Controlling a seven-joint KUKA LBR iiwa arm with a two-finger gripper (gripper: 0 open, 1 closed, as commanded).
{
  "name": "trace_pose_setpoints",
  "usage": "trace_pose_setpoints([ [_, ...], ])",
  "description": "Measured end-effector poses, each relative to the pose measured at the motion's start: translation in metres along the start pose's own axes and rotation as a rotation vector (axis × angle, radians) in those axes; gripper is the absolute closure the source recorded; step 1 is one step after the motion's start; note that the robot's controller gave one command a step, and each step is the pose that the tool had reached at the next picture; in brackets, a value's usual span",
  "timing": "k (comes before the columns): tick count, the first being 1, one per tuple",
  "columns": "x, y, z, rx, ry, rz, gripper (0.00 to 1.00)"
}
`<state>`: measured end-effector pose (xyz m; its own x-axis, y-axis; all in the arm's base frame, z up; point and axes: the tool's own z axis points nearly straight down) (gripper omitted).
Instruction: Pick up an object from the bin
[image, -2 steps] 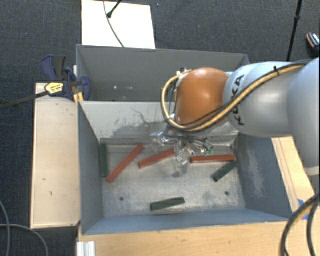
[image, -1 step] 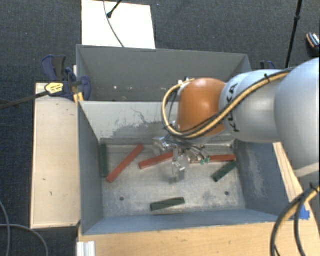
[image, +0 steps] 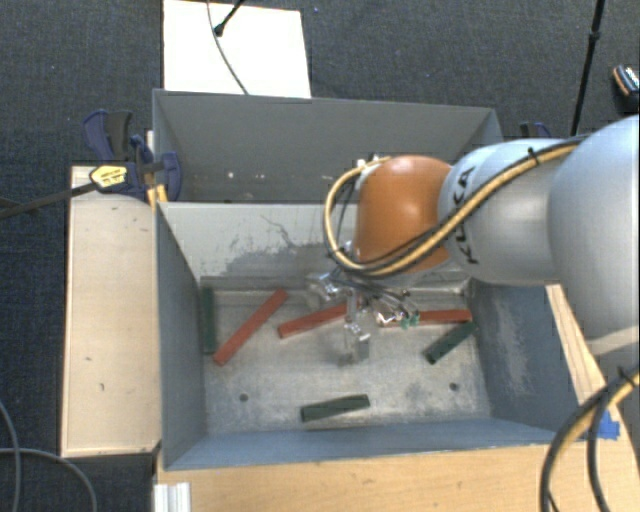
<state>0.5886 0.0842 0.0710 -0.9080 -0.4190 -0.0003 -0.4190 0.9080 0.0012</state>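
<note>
Along the left wall of the bin (image: 180, 300) lies a dark green bar (image: 206, 320), then a long red bar (image: 250, 326) on a slant, then a shorter red bar (image: 314, 321) whose right end stops just beside the end effector (image: 356, 338), low over mid-floor; whether it is open or closed I cannot tell. Further right lie a third red bar (image: 446, 317) and a dark green stick (image: 449, 344). The shorter red bar, nearest, looks stiff, light and smooth, probably best pinched across its narrow width near the middle.
</note>
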Motion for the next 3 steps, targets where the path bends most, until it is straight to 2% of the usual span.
trace_pose_setpoints([
  [1,0.000,0.000,0.000,0.000,0.000,0.003,1.00],
  [2,-0.003,0.000,-0.095,0.004,-0.011,0.011,1.00],
  [3,-0.005,-0.001,-0.132,0.003,-0.008,0.018,1.00],
])
